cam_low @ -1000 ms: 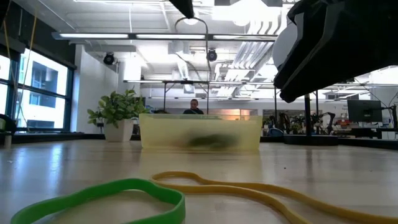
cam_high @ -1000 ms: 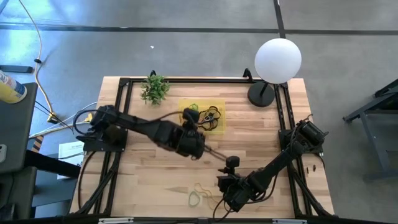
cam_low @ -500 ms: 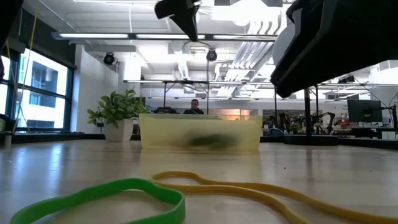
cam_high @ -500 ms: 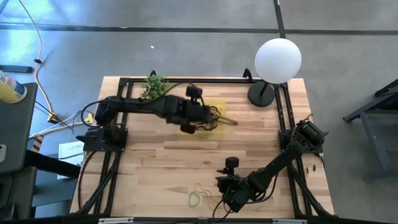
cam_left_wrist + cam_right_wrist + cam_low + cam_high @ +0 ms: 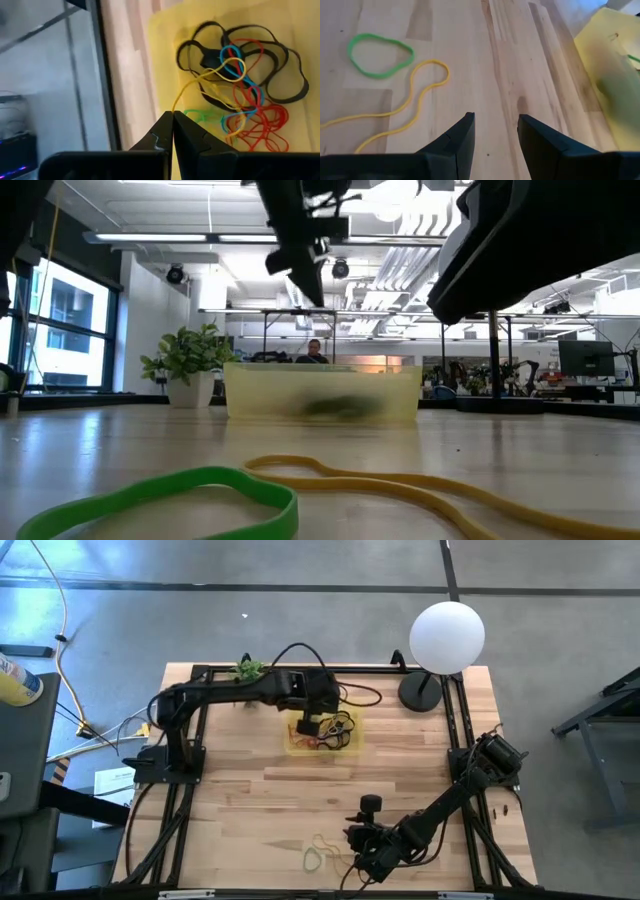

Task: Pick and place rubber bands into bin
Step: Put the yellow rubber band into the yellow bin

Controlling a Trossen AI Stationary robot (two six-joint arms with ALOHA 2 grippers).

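Lying outside the bin [image 5: 296,745]: two rubber bands [image 5: 321,852].

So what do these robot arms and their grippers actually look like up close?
Both arms are dark, nearly black, built of slim jointed segments. A black cable loops over the left arm; the right arm carries a small round knob. Each gripper, left gripper and right gripper, has two flat, dark, wedge-shaped fingers. No markings show.
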